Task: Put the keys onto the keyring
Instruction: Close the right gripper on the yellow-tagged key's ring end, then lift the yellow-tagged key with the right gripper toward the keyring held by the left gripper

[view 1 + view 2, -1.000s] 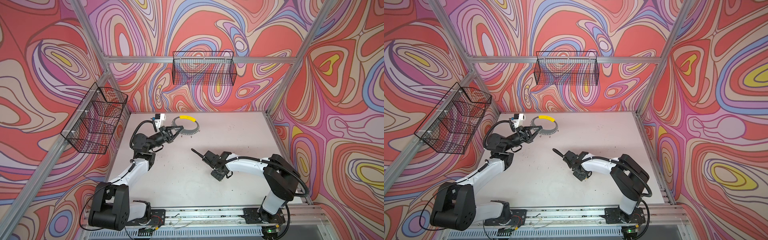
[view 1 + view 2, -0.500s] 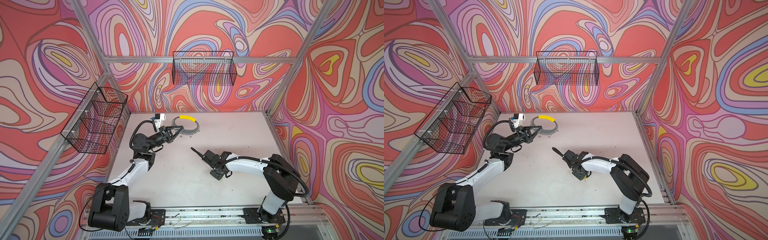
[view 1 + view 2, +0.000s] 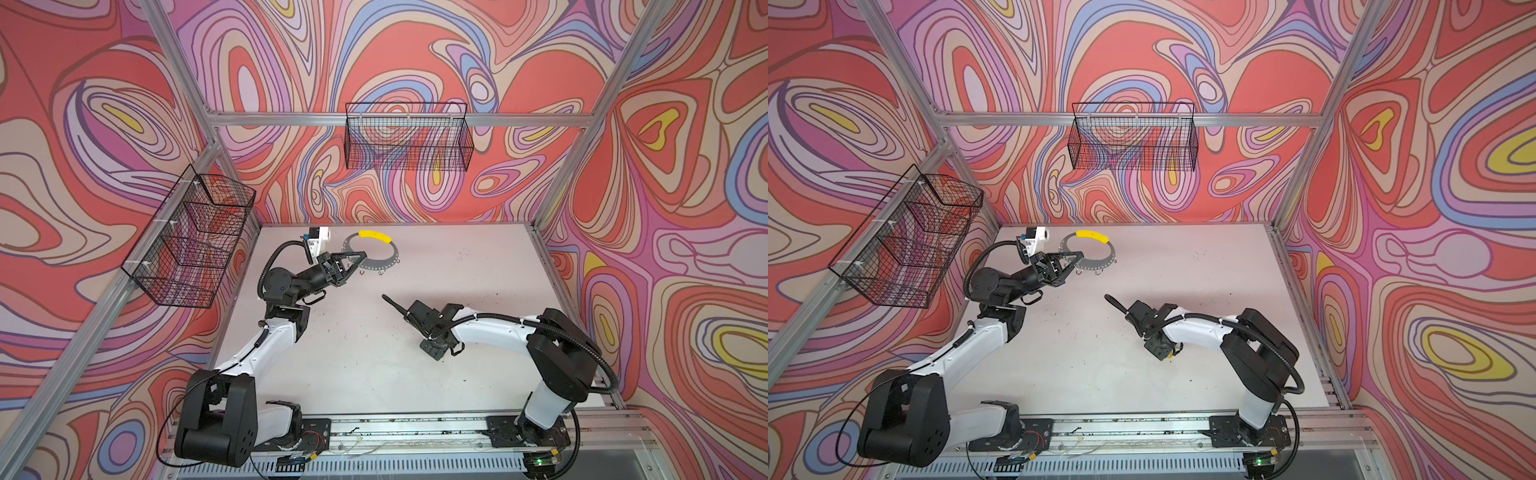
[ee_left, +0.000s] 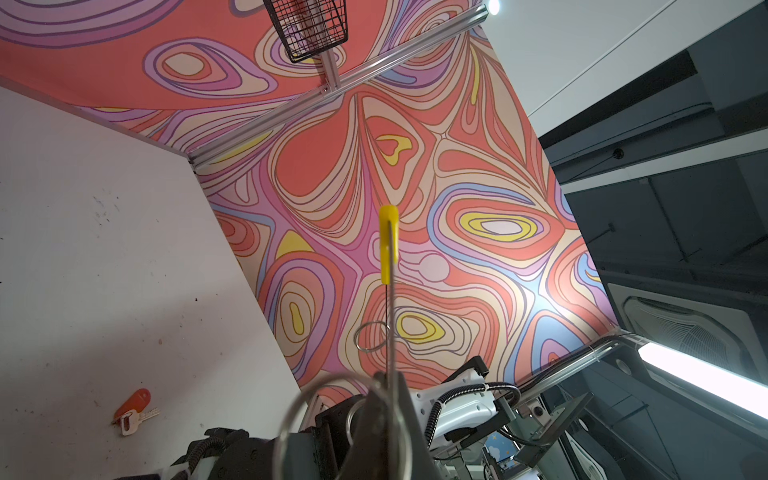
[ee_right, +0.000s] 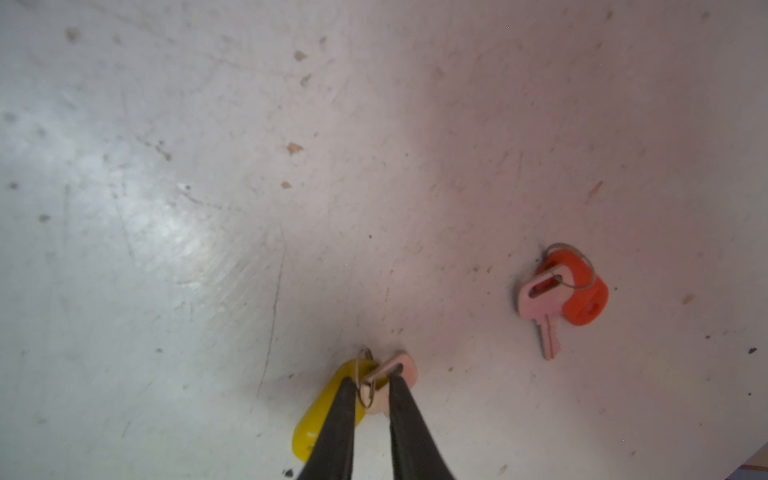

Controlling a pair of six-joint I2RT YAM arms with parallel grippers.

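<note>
My left gripper (image 3: 360,254) (image 3: 1077,254) is shut on the rim of the keyring (image 3: 380,266) (image 3: 1100,266), a flat grey ring with a yellow arc, held off the table at the back left. The left wrist view shows the keyring (image 4: 388,245) edge-on above the left gripper (image 4: 388,384). Near mid-table my right gripper (image 5: 374,380) (image 3: 434,354) points down. Its fingers (image 5: 401,411) stand a narrow gap apart, astride the head of the yellow-tagged key (image 5: 328,411). Whether they clamp it is unclear. The red-tagged key (image 5: 540,299) (image 4: 132,409) lies flat beside it.
Small wire split rings (image 3: 380,272) hang from the keyring's rim. A wire basket (image 3: 407,137) hangs on the back wall and another (image 3: 187,241) on the left wall. The white table (image 3: 457,257) is bounded by aluminium frame posts (image 3: 540,216).
Both arms stay about where they were. No thing has visibly moved in the top views.
</note>
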